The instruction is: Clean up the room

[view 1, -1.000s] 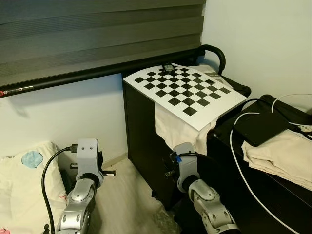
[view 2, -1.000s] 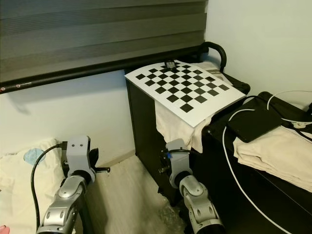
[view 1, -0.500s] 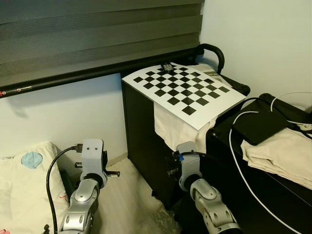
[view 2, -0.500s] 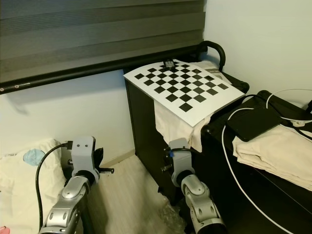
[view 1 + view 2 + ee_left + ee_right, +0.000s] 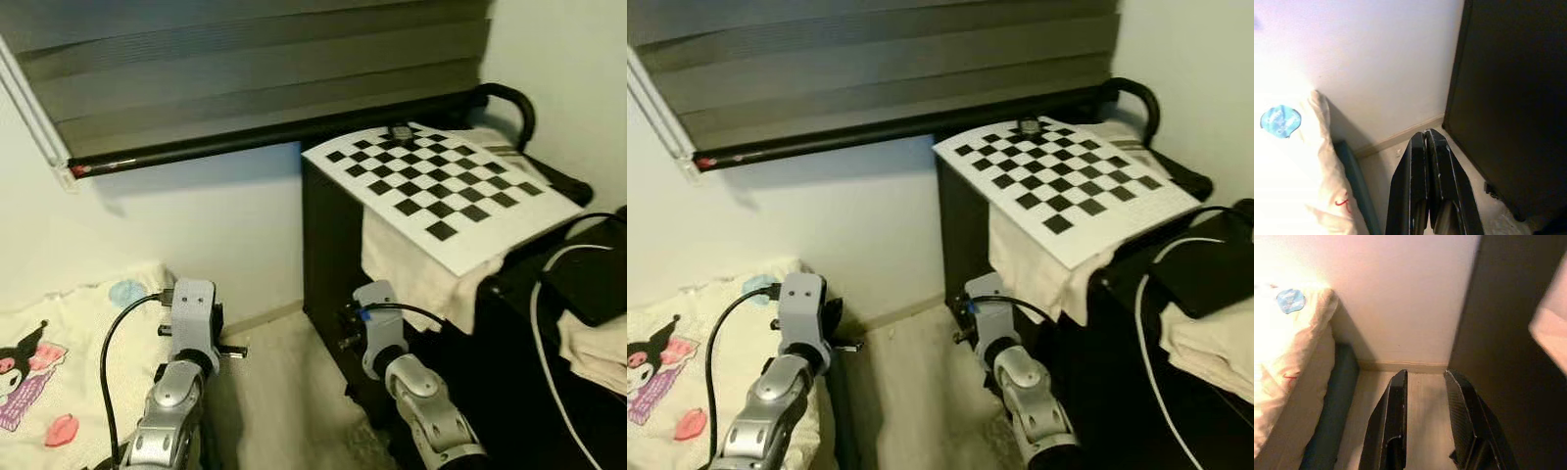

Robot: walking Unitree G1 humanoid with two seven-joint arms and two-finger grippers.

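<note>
My left gripper (image 5: 1425, 134) is held high above the pale floor, its two black fingers pressed together with nothing between them. My right gripper (image 5: 1425, 374) is open and empty, pointing at the floor strip between the bedding and the black cabinet (image 5: 328, 245). Both silver wrists show in the left eye view, the left arm (image 5: 194, 313) beside the bed and the right arm (image 5: 374, 318) in front of the cabinet. Cream bedding (image 5: 59, 382) with a cartoon print lies at the left, a round blue patch (image 5: 125, 292) on its edge.
A checkerboard sheet (image 5: 441, 191) lies over a pale cloth (image 5: 411, 274) on the cabinet, a small dark object (image 5: 400, 132) at its far edge. A black device (image 5: 593, 284) with a white cable and folded beige cloth (image 5: 600, 351) sit at the right. Grey blinds (image 5: 255, 69) hang behind.
The camera has turned left: cabinet and checkerboard sit further right in the picture and more of the bedding shows. Both arms stay raised, the grippers unchanged.
</note>
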